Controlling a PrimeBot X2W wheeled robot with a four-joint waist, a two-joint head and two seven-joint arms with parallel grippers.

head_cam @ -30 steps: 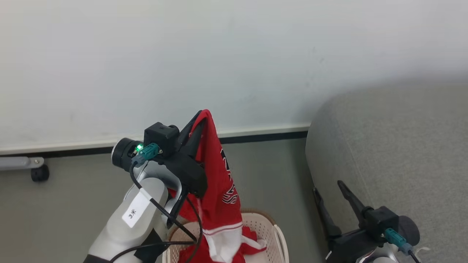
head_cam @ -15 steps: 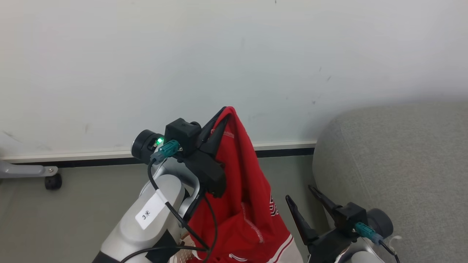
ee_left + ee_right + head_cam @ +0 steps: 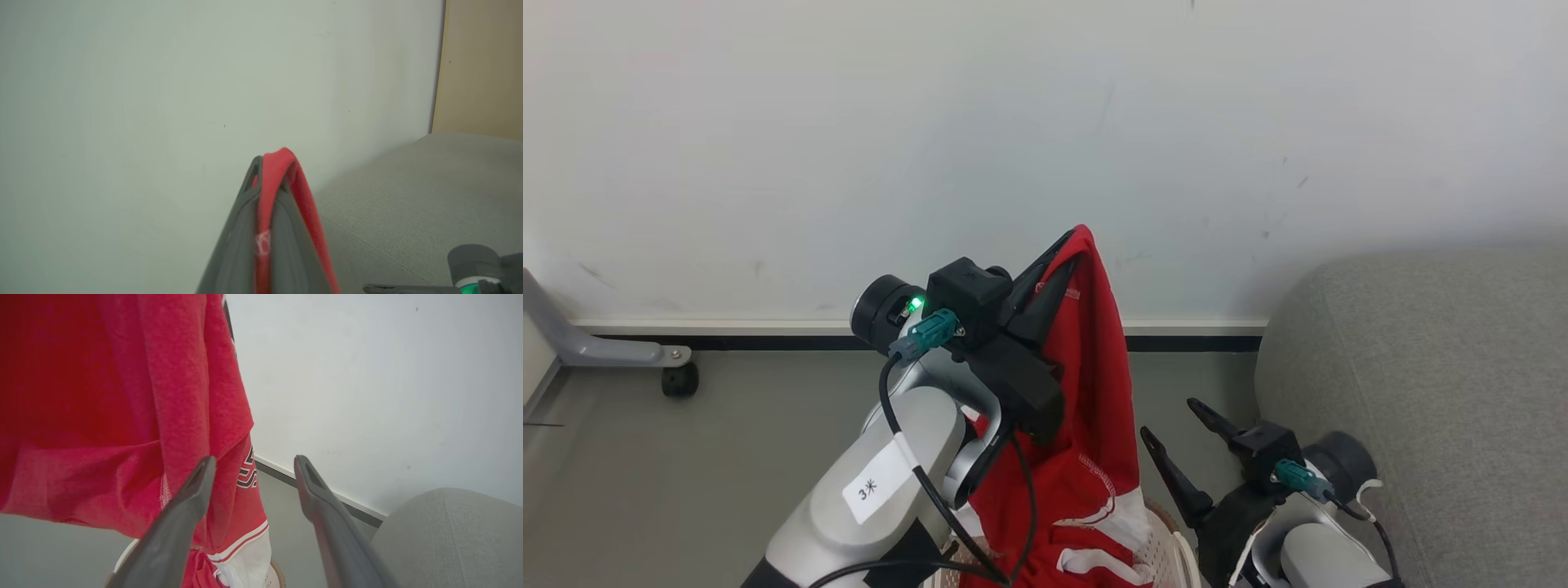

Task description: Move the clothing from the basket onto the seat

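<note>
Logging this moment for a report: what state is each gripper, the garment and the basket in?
left gripper, shut on the red garment, raised.
right gripper, open, holding nothing.
red garment, hanging from the left gripper, lower end at the basket.
basket, red and white fabric inside.

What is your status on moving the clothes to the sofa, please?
Left gripper shut on red garment, hanging over basket. Right gripper open, empty, standing between garment and sofa.
</note>
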